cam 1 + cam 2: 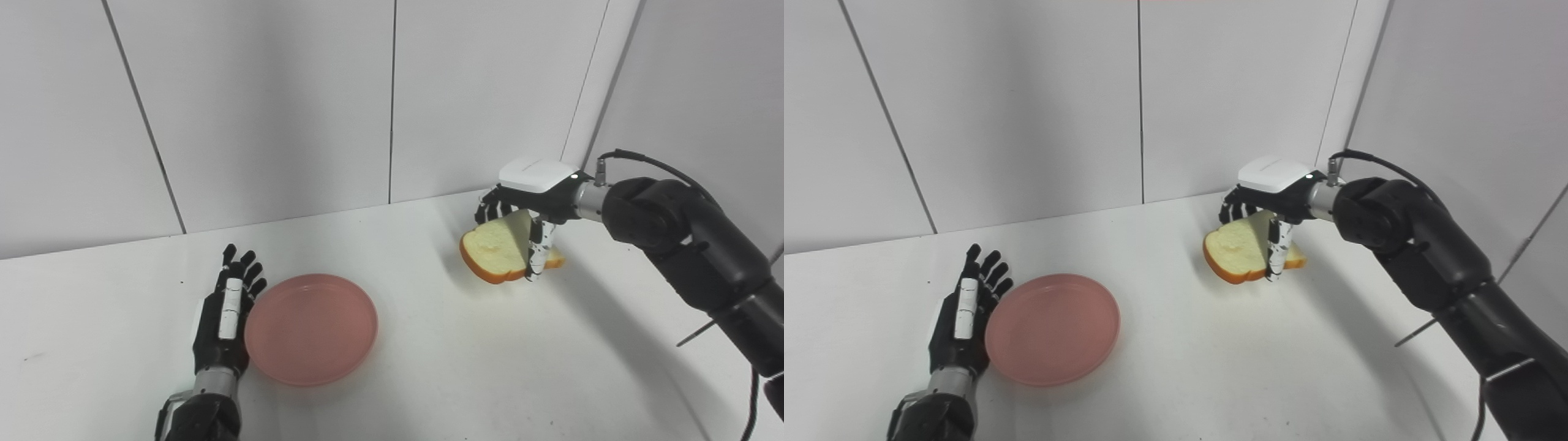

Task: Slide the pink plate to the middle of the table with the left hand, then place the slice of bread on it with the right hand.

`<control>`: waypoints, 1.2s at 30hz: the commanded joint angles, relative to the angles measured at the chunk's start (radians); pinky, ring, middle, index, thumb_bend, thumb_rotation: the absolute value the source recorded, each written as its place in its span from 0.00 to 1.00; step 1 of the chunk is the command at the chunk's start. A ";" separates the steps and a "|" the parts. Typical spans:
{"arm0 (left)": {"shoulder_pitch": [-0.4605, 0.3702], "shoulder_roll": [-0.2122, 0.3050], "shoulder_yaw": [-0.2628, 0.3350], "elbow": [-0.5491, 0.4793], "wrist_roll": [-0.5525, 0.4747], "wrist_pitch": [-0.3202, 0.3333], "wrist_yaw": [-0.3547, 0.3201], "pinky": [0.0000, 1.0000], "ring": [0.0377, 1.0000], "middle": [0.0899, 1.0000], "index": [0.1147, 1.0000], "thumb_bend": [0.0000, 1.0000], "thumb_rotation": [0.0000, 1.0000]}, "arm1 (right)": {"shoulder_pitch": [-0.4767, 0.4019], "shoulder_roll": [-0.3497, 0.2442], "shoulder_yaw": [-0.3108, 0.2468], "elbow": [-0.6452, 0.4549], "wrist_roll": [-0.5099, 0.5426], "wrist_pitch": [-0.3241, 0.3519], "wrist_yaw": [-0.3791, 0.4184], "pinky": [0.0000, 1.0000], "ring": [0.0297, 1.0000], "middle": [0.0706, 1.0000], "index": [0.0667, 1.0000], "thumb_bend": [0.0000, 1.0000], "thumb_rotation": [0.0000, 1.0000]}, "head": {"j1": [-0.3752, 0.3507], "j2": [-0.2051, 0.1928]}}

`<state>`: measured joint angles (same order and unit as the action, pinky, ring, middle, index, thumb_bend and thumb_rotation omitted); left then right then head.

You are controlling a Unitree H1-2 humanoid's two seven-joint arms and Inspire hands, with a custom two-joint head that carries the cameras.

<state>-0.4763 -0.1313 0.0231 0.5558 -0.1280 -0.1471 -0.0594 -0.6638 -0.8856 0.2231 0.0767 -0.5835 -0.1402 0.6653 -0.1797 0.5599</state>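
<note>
Presently the bread (pixel 496 251), a pale slice with an orange-brown crust, is gripped tilted by the right hand (pixel 520 211), one corner low near the table (pixel 429 367). Just right of the left hand (pixel 226 312), held flat with fingers spread and empty, the round pink plate (pixel 311 329) is seen touching it.

Lower left of frame: left hand (pixel 225 318) flat, fingers straight and apart, its edge against the left rim of the pink plate (pixel 311 328) on the white counter (pixel 429 380). Right of centre: right hand (pixel 531 211) clasps the bread slice (pixel 497 250), tilted, lower crust at the counter.
</note>
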 commanded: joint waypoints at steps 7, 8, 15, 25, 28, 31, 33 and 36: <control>0.047 -0.031 -0.020 0.048 0.041 0.033 0.042 0.89 0.93 0.94 1.00 0.85 0.83 | -0.100 0.090 -0.002 -0.082 0.041 -0.002 -0.009 0.49 0.54 0.59 0.61 0.88 0.08 | 0.078 -0.002; 0.049 -0.035 -0.022 0.046 0.047 0.033 0.047 0.88 0.93 0.94 1.00 0.84 0.83 | -0.102 0.101 0.001 -0.089 0.039 -0.007 -0.011 0.50 0.56 0.61 0.62 0.86 0.08 | 0.093 -0.002; 0.048 -0.064 -0.028 0.068 0.074 0.007 0.081 0.85 0.92 0.94 1.00 0.90 0.80 | -0.127 0.188 0.032 -0.139 0.046 0.015 0.012 0.49 0.53 0.60 0.64 0.85 0.09 | 0.149 -0.002; 0.041 -0.090 -0.021 0.098 0.083 -0.020 0.106 0.84 0.91 0.93 1.00 0.89 0.77 | -0.132 0.288 0.049 -0.145 0.027 0.051 0.017 0.48 0.55 0.61 0.64 0.89 0.09 | 0.218 -0.002; 0.040 -0.092 -0.020 0.104 0.084 -0.027 0.110 0.84 0.91 0.92 1.00 0.89 0.76 | -0.125 0.306 0.066 -0.179 -0.017 0.080 0.032 0.48 0.56 0.61 0.64 0.88 0.13 | 0.223 -0.001; 0.038 -0.094 -0.020 0.110 0.084 -0.030 0.110 0.85 0.91 0.92 1.00 0.91 0.76 | -0.112 0.328 0.076 -0.225 -0.046 0.134 0.056 0.47 0.56 0.62 0.64 0.88 0.17 | 0.234 0.000; 0.036 -0.095 -0.021 0.117 0.087 -0.034 0.111 0.85 0.91 0.92 1.00 0.91 0.75 | -0.108 0.344 0.081 -0.248 -0.064 0.163 0.072 0.47 0.56 0.62 0.65 0.89 0.18 | 0.238 0.001; 0.033 -0.098 -0.022 0.130 0.089 -0.040 0.113 0.84 0.91 0.92 1.00 0.92 0.75 | -0.108 0.363 0.094 -0.258 -0.095 0.178 0.076 0.48 0.55 0.61 0.64 0.89 0.18 | 0.250 -0.001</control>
<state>-0.4913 -0.2147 0.0039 0.6191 -0.0397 -0.2080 0.0411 -0.7362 -0.5220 0.3237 -0.1556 -0.6623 0.0083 0.7505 0.0690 0.5584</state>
